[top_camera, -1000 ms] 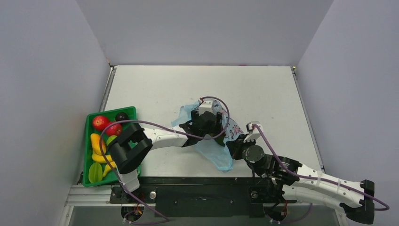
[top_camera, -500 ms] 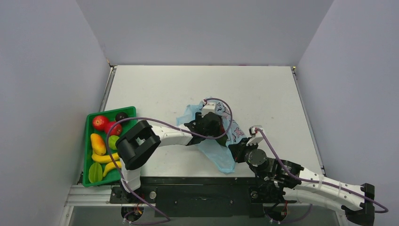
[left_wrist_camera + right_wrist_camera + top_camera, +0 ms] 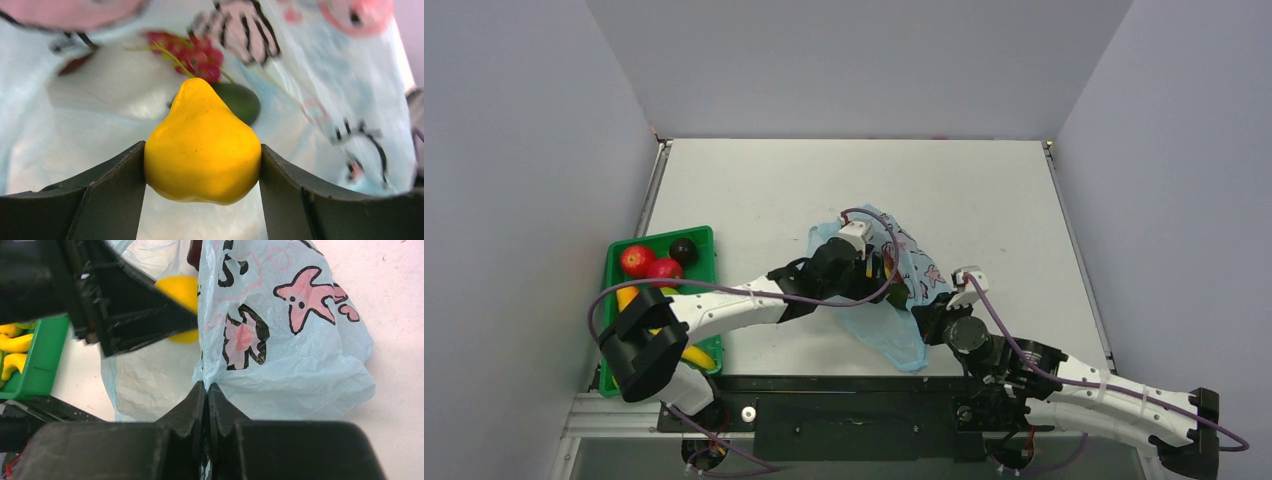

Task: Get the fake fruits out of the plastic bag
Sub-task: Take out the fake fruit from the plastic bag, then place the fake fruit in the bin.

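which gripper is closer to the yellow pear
Left. The left gripper is shut on the yellow pear in the plastic bag mouth; the right gripper pinches the bag's edge beside it, not touching the fruit.

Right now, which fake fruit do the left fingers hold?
The yellow pear, pinched between both fingers; the green fruit and grape bunch lie loose behind it.

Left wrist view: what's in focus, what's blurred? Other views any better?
Left wrist: yellow fruit sharp; grapes and green fruit behind it soft; bag print along the top smeared. Right wrist: bag print crisp. Top external: even, flat light, no glare.
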You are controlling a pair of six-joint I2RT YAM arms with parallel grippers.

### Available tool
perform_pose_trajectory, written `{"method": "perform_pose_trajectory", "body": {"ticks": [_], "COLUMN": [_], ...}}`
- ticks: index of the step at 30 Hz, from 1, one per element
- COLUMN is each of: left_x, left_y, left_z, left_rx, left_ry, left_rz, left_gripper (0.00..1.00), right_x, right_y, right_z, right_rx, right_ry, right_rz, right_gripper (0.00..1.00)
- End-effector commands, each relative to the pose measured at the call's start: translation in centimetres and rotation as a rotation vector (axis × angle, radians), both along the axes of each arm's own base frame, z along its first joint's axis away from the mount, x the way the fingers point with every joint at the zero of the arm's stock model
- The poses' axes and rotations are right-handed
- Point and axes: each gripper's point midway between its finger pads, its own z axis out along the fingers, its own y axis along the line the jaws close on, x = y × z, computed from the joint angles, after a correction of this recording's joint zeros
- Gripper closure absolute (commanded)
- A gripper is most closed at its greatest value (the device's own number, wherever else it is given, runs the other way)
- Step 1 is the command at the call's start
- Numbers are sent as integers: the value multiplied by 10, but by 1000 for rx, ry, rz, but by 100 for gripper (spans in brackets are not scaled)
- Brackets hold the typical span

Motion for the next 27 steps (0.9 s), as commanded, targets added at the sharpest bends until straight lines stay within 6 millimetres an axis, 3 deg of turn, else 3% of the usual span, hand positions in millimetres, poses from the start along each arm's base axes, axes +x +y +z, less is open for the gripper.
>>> {"method": "perform_pose_trajectory", "body": {"ticks": [1, 4, 5, 6, 7, 11, 18, 19, 20, 22, 23, 27], "left_x": [-49, -68, -74, -78, -81, -86, -68, -60, -57, -37, -33, -9], "left_y": [1, 19, 24, 34, 39, 84, 166, 187, 197, 248, 263, 312], "left_z": [11, 20, 32, 26, 41, 52, 95, 98, 98, 93, 91, 83], "left_rx": [-97, -150, -178, -162, -191, -151, -34, 30, 63, 214, 253, 304], "left_ry": [114, 151, 145, 174, 154, 170, 54, 31, 28, 5, 27, 63], "left_rz": [-171, -186, -198, -185, -188, -124, 20, 97, 135, 380, 452, 666], "left_gripper": [100, 100, 100, 100, 100, 100, 100, 100, 100, 100, 100, 100], "right_x": [10, 11, 11, 11, 11, 13, 15, 15, 15, 16, 16, 16], "right_y": [-5, -3, -2, -1, -1, -1, -1, -1, -1, 0, 1, 3], "right_z": [7, 7, 6, 6, 5, 6, 7, 7, 8, 9, 10, 11], "right_rx": [-13, -7, -6, -7, -8, 0, 3, 3, 3, 3, -1, -10], "right_ry": [-35, -30, -26, -24, -21, -18, -17, -14, -15, -14, -11, -3], "right_rz": [-45, -40, -35, -34, -33, -38, -32, -30, -31, -23, -17, -5], "right_gripper": [100, 100, 100, 100, 100, 100, 100, 100, 100, 100, 100, 100]}}
